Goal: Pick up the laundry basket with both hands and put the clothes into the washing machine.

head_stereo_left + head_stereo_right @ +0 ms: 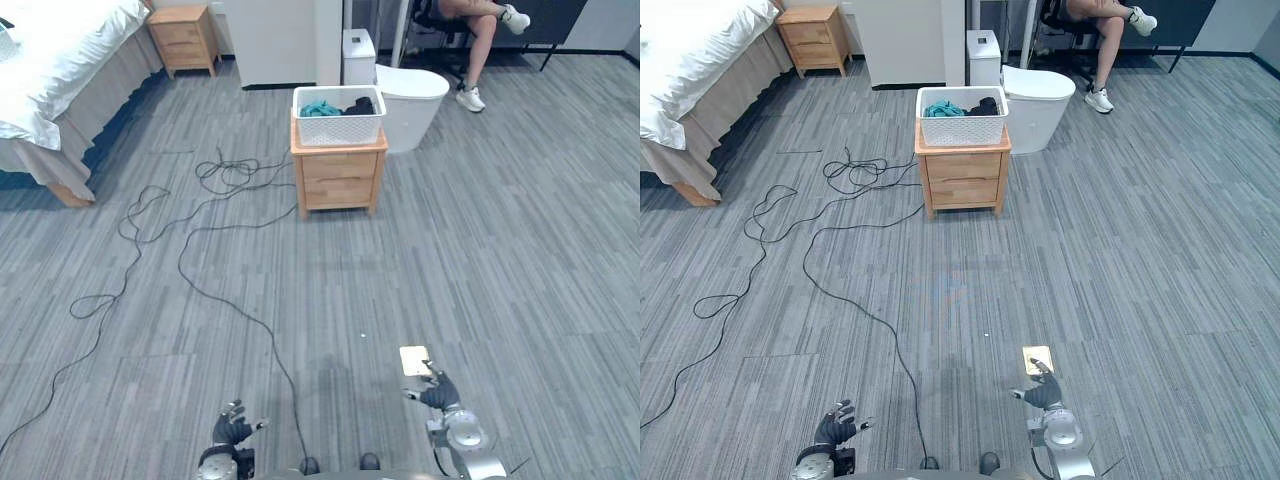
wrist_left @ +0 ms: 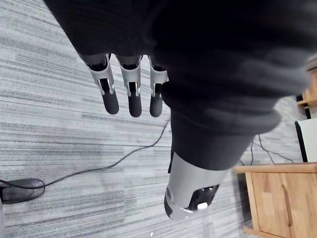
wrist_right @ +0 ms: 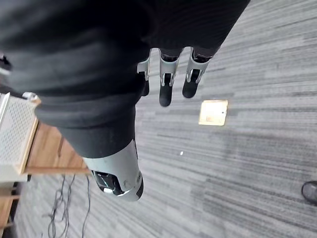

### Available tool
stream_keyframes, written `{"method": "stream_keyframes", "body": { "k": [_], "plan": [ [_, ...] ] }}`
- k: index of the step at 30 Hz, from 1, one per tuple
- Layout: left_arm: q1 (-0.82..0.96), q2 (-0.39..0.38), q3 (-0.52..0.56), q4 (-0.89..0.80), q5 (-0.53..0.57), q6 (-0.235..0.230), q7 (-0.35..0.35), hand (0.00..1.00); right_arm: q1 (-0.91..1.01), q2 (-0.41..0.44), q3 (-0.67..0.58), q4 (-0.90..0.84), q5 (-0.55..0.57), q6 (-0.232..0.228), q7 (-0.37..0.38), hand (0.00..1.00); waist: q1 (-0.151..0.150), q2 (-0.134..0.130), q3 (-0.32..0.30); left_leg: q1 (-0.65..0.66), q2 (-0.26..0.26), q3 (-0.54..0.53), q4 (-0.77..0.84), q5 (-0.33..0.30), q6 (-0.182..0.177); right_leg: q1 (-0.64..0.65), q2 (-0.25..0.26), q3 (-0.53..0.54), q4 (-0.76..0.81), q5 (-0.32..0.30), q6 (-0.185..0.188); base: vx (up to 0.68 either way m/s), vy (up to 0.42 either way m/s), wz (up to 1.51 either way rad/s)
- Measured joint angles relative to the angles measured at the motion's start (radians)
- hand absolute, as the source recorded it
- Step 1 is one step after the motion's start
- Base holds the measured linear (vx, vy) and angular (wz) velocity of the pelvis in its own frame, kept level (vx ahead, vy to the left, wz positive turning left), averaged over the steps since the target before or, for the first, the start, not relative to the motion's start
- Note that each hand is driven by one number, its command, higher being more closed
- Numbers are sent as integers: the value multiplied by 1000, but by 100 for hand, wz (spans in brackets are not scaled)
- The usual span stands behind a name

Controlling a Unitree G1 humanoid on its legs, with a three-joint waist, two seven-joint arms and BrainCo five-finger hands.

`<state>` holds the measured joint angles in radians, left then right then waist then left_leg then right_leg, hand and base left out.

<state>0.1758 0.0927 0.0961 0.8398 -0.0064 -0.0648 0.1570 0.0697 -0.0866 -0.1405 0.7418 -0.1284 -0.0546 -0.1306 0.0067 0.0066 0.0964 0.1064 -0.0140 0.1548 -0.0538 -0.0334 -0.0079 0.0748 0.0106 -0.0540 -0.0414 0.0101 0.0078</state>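
Left hand [image 1: 232, 431] low at the near edge of the head view, fingers [image 2: 110, 94] straight and slack over bare grey plank floor [image 1: 480, 260], nothing in its grasp. Right hand [image 1: 440, 394] likewise low, fingers [image 3: 166, 89] extended and loose, holding nothing; a small tan square plate [image 1: 414, 359] lies in the floor just past its fingertips. Well ahead of both hands, apart from them, the white laundry basket [image 1: 340, 128] sits on top of a wooden nightstand [image 1: 338, 180]. Inside it, teal clothes [image 1: 320, 107] on the left, dark clothes [image 1: 360, 104] on the right. A white rounded appliance [image 1: 412, 100] stands just behind the nightstand, to the right. Bed [image 1: 60, 60] at far left, a second nightstand [image 1: 183, 38] beside it. A seated person's legs [image 1: 480, 40] at the far end.
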Motion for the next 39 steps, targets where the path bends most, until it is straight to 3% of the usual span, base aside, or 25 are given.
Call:
{"method": "stream_keyframes", "body": {
  "k": [6, 20, 22, 25, 27, 30, 33, 34, 37, 38, 39],
  "plan": [
    [2, -1, 33, 21, 0, 13, -2, 0, -2, 2, -65, 31, 71, 23, -6, 0, -20, -1, 0, 8, 0, 1, 0, 0, 0, 8, -1, 2, 1, -1, 2, -49, -12, 0],
    [-5, -3, 29, 3, -21, 13, 0, 0, -26, 4, -98, 71, 120, 34, -25, 0, -21, -8, 5, -63, -3, -4, 12, 2, 3, -51, -4, -8, -1, 0, 1, -21, -13, 2],
    [-25, -2, 29, -23, -22, 13, 1, 0, -45, 4, -99, 71, 124, 34, -32, 0, -20, -14, 18, -97, -5, -5, 47, -9, 10, -68, -9, -17, 4, -1, 2, 33, 8, 15],
    [-37, -3, 29, -60, -23, 13, 9, 0, -79, 5, -99, 67, 133, 34, -43, 0, -12, -15, 46, -140, 5, 13, 146, -74, 26, -74, -8, 0, 12, -5, 9, 25, 24, -17],
    [-37, -3, 29, -86, -33, 13, 19, 0, -99, 3, -99, 60, 139, 33, -43, 0, 8, -5, 54, -181, 18, 38, 210, -122, 36, -122, -3, 27, 65, -32, 27, -2, 46, -43],
    [-24, -4, 29, -134, -73, 11, 20, 0, -101, 2, -96, 58, 140, 36, -44, 0, 11, 1, 69, -215, 17, 69, 289, -200, 61, -236, -19, 46, 293, -150, 64, 42, 104, -30],
    [-2, 4, 20, -147, -91, 11, 21, 0, -68, 3, -75, 56, 140, 42, -44, 0, 3, 7, 112, -139, 6, 73, 308, -269, 91, -415, -61, -30, 744, -202, 62, 140, 105, -22],
    [2, 14, 13, -145, -94, 12, 23, 0, -52, 3, -62, 56, 140, 43, -44, 0, -2, 3, 122, -101, 6, 71, 305, -287, 86, -457, -67, -54, 794, -229, 53, 228, 102, -5],
    [-14, 28, 0, -145, -97, 12, 24, 0, -46, -2, -44, 46, 138, 43, -43, 0, -21, -1, 144, -23, 10, 45, 261, -292, 85, -514, -58, -112, 673, -227, 48, 398, 61, 26],
    [-27, 34, -7, -144, -97, 11, 24, 0, -43, -7, -45, 22, 135, 43, -43, 0, -37, 13, 162, 14, 18, 18, 227, -292, 83, -542, -45, -127, 558, -207, 52, 613, -8, 78],
    [-50, 31, -8, -145, -97, 11, 25, 0, -44, -18, -44, 4, 131, 42, -43, 0, -54, 5, 171, 50, 26, -13, 197, -296, 69, -567, -43, -136, 428, -146, 51, 558, -33, 85]
  ]
}}
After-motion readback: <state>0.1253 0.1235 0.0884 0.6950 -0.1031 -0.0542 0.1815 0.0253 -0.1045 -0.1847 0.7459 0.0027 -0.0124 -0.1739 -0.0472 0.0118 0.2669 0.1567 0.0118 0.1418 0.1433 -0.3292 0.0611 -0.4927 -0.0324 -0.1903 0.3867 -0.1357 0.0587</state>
